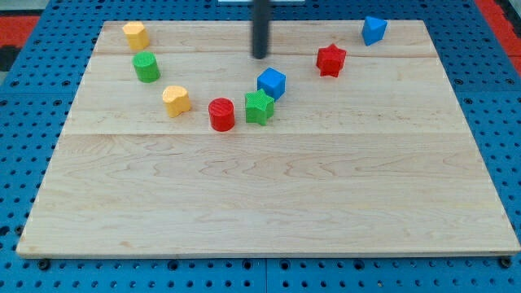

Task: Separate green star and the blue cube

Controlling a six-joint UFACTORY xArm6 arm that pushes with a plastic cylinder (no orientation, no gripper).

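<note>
the green star [259,107] sits on the wooden board [269,203] a little toward the view's top from the middle, roughly halfway between the left and right edges. the blue cube [272,82] stands just above and slightly right of it, so close that the two appear to touch at a corner. a red cylinder [221,114] rests just to the left of the green star, near it but with a small gap.

my tip [260,56] is down near the board's top edge, above the blue cube and a touch to its left, apart from it and touching no block. it is a plain dark rod with nothing that opens or closes, and it holds nothing.

further left, a yellow heart-like block [176,100] lies beyond the red cylinder. a green cylinder [146,67] stands nearer the left edge, and a yellow block [135,35] sits close to the top left corner. to the right of the blue cube is a red star [330,60], well apart from it, and a blue block [374,30] of unclear shape sits near the top right corner. the board rests on a blue pegboard surface [24,122].
</note>
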